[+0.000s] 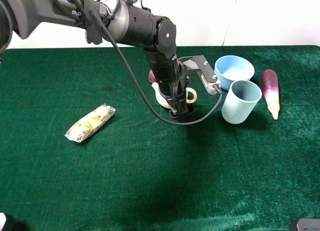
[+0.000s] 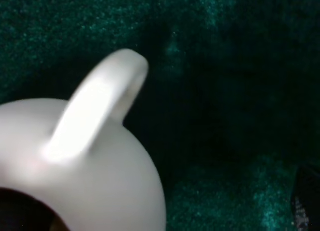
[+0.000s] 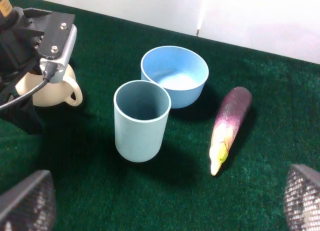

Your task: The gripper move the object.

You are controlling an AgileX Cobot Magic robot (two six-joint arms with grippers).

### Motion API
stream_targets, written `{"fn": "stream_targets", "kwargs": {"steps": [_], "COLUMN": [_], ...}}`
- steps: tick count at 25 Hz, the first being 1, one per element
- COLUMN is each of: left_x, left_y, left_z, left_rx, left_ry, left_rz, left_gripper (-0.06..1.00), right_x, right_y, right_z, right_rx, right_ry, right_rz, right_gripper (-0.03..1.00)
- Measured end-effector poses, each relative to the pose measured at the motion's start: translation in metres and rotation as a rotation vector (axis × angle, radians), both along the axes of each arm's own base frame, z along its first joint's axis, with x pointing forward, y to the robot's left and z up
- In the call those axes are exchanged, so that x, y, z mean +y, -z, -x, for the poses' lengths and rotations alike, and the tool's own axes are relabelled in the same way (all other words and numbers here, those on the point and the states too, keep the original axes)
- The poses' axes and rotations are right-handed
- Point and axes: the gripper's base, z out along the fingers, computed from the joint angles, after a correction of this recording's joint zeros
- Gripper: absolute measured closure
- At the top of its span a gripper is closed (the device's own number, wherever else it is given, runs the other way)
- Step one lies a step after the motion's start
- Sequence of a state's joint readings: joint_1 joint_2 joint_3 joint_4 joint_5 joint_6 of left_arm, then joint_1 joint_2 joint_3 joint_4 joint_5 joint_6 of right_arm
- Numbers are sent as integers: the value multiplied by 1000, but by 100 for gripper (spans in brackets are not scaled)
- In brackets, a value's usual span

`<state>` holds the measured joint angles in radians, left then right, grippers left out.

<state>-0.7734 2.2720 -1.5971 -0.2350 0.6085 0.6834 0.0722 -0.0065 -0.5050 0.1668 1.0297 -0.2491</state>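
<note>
The cream teapot [image 1: 163, 96] stands upright on the green cloth at mid-table, its loop handle [image 1: 191, 95] pointing right. The left arm reaches in from the upper left, and my left gripper [image 1: 179, 110] hangs right at the teapot's handle side. In the left wrist view the teapot [image 2: 95, 176] and its handle [image 2: 100, 103] take up the lower left, blurred. Only one dark fingertip [image 2: 306, 203] shows, at the far edge, so the jaws stand apart and hold nothing. My right gripper [image 3: 165, 203] is open and empty, high and away from the teapot [image 3: 47, 91].
A dark red ball [image 1: 153, 75] sits just behind the teapot. A pale blue bowl [image 1: 234, 71], a pale blue cup [image 1: 241, 101] and a purple eggplant [image 1: 270, 91] stand to the right. A yellow snack packet [image 1: 90, 123] lies to the left.
</note>
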Motion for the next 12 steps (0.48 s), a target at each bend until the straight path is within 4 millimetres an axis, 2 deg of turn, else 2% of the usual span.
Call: {"fn": "stream_targets", "kwargs": {"steps": [12], "left_x": [0], "left_y": [-8], "left_z": [0], "left_rx": [-7], "left_ry": [2], "left_rz": [8], "left_gripper": [-1], "right_x": [0], "right_y": [0], "right_z": [0], "right_rx": [0], "right_ry": [0], "right_rz": [0], "right_gripper": [27]}}
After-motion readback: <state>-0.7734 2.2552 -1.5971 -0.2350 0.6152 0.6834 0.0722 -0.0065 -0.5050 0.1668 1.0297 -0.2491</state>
